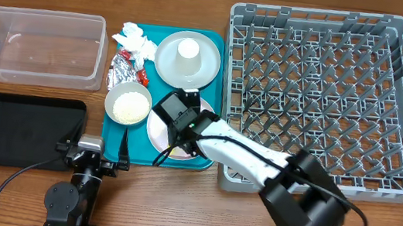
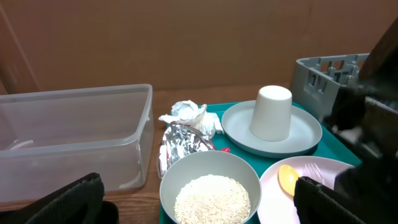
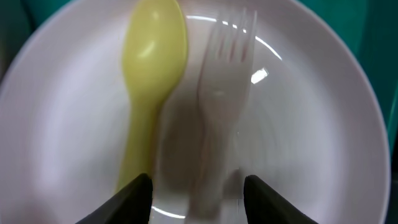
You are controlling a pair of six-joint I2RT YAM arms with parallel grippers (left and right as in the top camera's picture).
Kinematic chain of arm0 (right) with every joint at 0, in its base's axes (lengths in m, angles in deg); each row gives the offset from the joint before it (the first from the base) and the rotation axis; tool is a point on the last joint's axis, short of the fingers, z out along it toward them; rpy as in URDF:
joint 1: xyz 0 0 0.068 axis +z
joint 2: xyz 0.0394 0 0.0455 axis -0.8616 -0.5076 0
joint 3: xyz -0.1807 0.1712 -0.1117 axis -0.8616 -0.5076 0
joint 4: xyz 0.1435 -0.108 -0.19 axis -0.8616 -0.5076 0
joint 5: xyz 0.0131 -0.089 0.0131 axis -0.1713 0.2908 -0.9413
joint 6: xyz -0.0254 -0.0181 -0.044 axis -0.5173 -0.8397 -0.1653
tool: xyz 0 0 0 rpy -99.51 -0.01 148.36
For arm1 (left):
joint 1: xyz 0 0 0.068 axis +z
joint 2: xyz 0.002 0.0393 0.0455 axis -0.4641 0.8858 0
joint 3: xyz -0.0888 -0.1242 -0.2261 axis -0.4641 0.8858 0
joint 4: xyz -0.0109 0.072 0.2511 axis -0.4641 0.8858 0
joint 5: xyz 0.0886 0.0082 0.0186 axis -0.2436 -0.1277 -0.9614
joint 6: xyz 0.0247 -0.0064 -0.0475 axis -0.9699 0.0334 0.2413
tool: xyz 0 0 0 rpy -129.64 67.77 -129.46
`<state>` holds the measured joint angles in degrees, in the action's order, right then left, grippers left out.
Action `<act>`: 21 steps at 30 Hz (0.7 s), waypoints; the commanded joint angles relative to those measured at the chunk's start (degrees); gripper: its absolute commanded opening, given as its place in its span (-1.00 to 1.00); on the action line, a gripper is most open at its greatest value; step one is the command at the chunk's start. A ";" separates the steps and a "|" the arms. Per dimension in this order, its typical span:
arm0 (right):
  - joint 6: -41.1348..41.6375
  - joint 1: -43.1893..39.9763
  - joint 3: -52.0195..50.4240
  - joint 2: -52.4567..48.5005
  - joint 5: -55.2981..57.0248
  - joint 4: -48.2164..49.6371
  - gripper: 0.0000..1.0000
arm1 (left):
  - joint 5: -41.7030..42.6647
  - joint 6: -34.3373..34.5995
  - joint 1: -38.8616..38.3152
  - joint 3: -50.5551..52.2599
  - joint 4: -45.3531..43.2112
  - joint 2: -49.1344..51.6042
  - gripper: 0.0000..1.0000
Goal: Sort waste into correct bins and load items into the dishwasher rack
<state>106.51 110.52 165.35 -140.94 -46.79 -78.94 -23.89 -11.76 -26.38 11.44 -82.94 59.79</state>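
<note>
My right gripper [image 1: 178, 122] [image 3: 198, 190] is open just above the white plate [image 1: 153, 133] [image 3: 323, 124], its fingers either side of a white fork's handle [image 3: 217, 99]. The yellow spoon [image 3: 149, 81] [image 2: 287, 179] lies next to the fork. My left gripper [image 1: 94, 146] [image 2: 198, 202] is open and empty, near the bowl [image 1: 127, 106] [image 2: 186, 171] of rice [image 2: 211, 198]. The tissue [image 1: 134, 40] [image 2: 186, 114] and foil wrapper [image 1: 123, 70] [image 2: 183, 140] lie behind the bowl. The white cup [image 1: 187, 49] [image 2: 272, 112] stands upside down on the grey-green plate [image 1: 203, 70] [image 2: 298, 137].
All of these sit on a teal tray [image 1: 218, 92]. The clear tub [image 1: 39, 45] [image 2: 74, 134] is at far left, with the black tray [image 1: 24, 130] in front of it. The grey dishwasher rack [image 1: 328, 98] [image 2: 326, 74] fills the right side.
</note>
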 commanded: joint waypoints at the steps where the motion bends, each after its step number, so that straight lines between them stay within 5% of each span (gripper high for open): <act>1: 0.90 -0.20 1.14 -0.81 0.57 0.46 0.01 | 0.61 -0.70 0.63 0.20 0.11 -0.61 1.00; 9: 0.92 -0.20 1.03 -2.86 0.59 2.12 -0.17 | 0.63 -0.70 0.63 0.20 0.11 -0.61 1.00; 14: 0.87 -0.20 1.16 -3.50 0.44 2.01 -0.68 | 0.63 -0.70 0.63 0.20 0.11 -0.61 1.00; 21: -1.38 -0.20 9.73 -0.04 6.03 -9.55 -0.70 | 0.63 -0.70 0.63 0.20 0.11 -0.61 1.00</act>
<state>106.95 110.48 169.63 -142.69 -44.43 -86.08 -23.89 -11.76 -26.38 11.44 -82.92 59.79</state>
